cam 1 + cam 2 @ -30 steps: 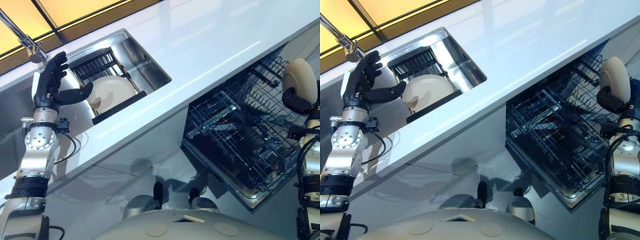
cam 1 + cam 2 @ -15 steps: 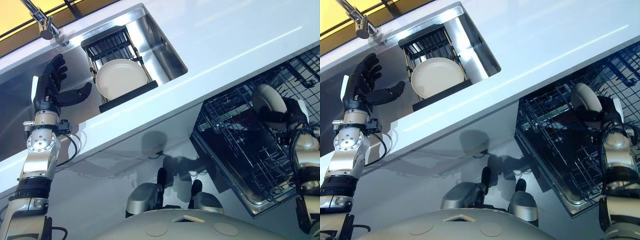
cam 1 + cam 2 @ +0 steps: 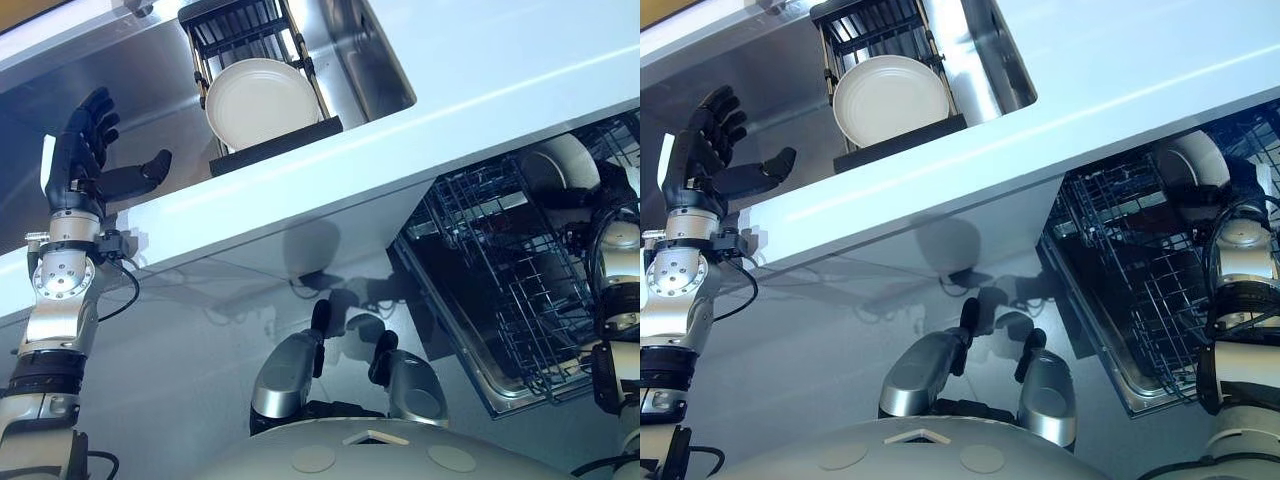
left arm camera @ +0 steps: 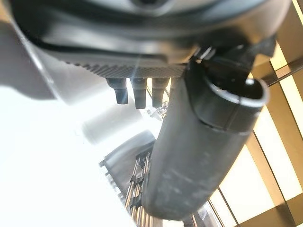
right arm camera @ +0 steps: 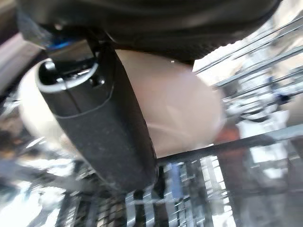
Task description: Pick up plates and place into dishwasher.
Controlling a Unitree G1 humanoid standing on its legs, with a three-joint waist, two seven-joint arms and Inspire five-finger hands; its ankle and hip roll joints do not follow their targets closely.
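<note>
Head stereo pair looking down, wrist cameras close along hands

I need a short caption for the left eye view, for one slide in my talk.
Right hand holds a white plate over the open dishwasher rack; left hand open over the sink, where another plate waits.

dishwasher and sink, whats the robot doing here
The robot is loading plates. Its right hand grips a white plate over the wire rack of the open dishwasher, not yet released. A second white plate waits flat in the black rack in the sink. The left hand hovers open over the sink, holding nothing.
</note>
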